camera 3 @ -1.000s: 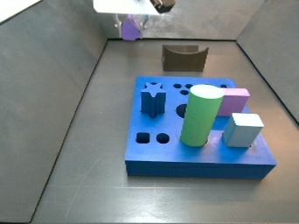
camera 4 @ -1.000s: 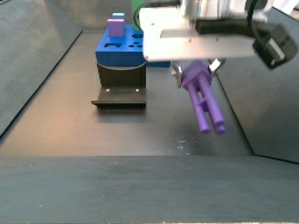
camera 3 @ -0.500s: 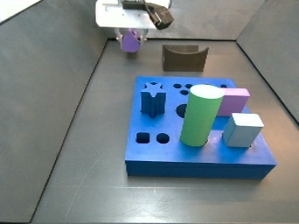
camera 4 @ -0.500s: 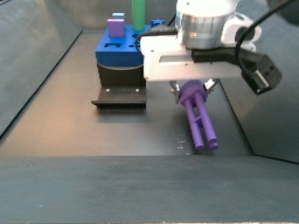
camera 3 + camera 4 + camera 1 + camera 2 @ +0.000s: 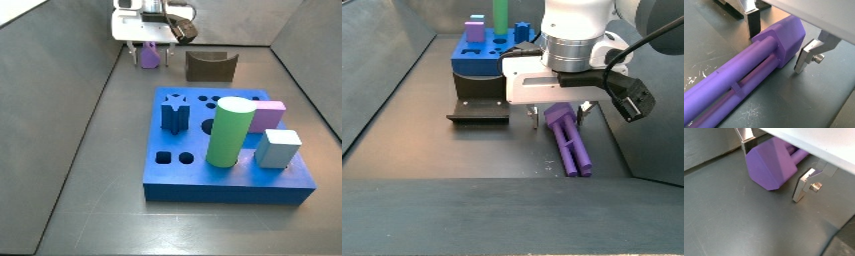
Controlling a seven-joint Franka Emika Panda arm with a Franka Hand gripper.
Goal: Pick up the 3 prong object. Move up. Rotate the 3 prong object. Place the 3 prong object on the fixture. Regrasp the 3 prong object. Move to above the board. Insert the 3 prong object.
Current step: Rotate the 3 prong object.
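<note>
- Gripper (image 5: 564, 112) had come down low over the floor since 1 s earlier, when I had it carrying the 3 prong object (image 5: 571, 144) up in the air; the piece now lay along the floor beside the right wall, near the fixture (image 5: 478, 109) but not on it.
- Reading that against the task, I judged the piece was back down at the pick-up stage, so the lift, the rotation and the seat on the fixture all remained undone.
- Both wrist views showed the fingers (image 5: 809, 55) standing apart, one on each side of the thick end of the 3 prong object (image 5: 757, 65), with a visible gap on at least 1 side (image 5: 805, 186).
- I took the grip as released, or not yet closed; nothing was clamped.
- From a side view the board (image 5: 227, 165) sat well apart from the gripper (image 5: 151, 40), its holes untouched by this piece.
</note>
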